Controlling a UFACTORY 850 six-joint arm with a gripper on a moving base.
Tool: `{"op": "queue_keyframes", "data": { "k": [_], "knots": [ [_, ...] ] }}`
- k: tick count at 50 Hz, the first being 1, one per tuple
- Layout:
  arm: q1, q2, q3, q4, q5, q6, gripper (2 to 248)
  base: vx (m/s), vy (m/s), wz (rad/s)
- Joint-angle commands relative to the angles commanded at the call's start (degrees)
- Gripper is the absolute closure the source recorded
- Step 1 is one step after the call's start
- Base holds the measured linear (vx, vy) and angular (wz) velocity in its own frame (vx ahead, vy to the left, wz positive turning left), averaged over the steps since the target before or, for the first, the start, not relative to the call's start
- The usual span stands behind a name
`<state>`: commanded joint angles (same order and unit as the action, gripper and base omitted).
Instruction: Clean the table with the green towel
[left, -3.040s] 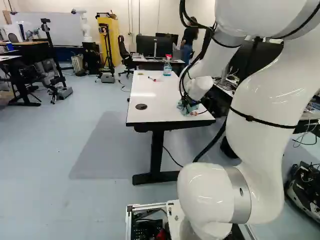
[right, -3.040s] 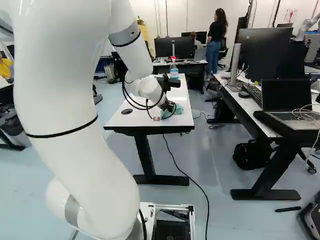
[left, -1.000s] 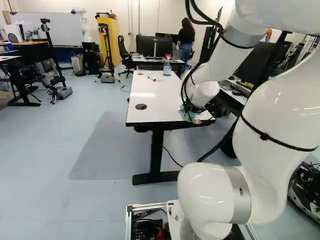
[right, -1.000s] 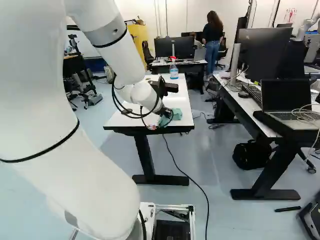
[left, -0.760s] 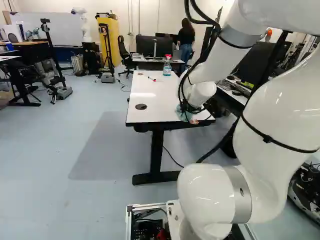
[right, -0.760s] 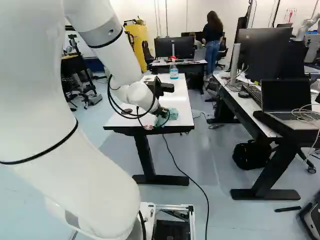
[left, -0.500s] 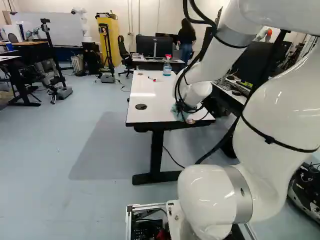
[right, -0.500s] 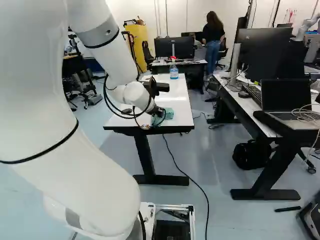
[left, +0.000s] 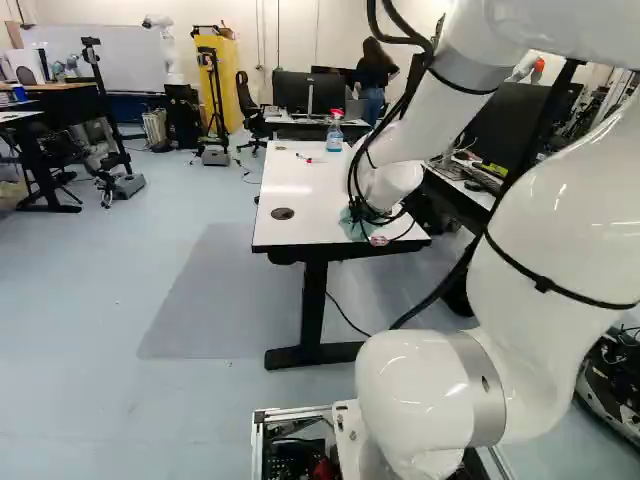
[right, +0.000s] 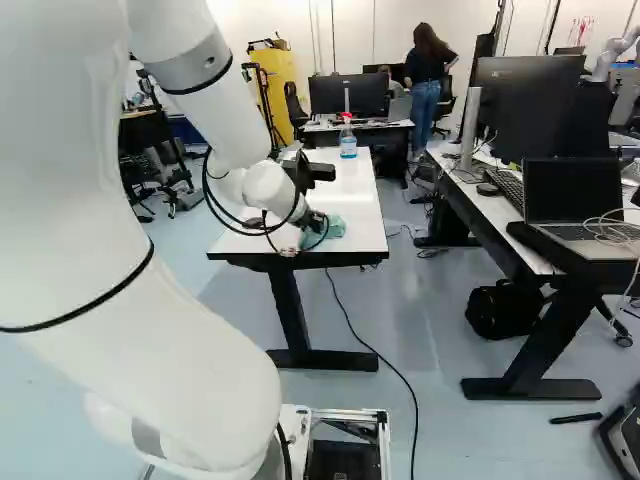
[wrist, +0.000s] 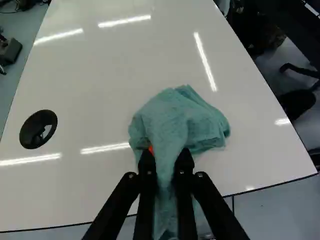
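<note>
Since a second earlier, your arm (left: 540, 230) had swung left, drawing the green towel (wrist: 175, 112) across the tabletop (left: 310, 215) towards the black round inset (wrist: 38, 129). Your hand (right: 315, 222) was closed on the towel, its two fingers (wrist: 146, 162) pinching a fold from either side. You had the cloth bunched on the white surface ahead of the fingertips, near the close edge. Beyond it stood your spray bottle (left: 334, 134), with a marker (left: 306, 159) lying nearby.

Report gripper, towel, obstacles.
Black two-finger gripper shut on green cloth towel. Towel bunched on white tabletop. Possible obstacles farther along: red-topped spray bottle, slim red marker.
</note>
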<state>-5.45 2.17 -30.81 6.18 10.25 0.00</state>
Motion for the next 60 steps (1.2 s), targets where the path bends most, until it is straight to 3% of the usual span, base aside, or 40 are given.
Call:
{"op": "queue_keyframes", "data": {
  "k": [19,43,60],
  "knots": [
    [0.1,2.4,-0.6,0.0,-2.5,0.0,205,0.000,0.000,0.000],
    [0.3,1.2,-5.4,0.0,-11.1,0.0,205,0.000,0.000,0.000],
    [-2.0,1.1,-8.2,0.0,-18.3,0.0,205,0.000,0.000,0.000]
  ]
}}
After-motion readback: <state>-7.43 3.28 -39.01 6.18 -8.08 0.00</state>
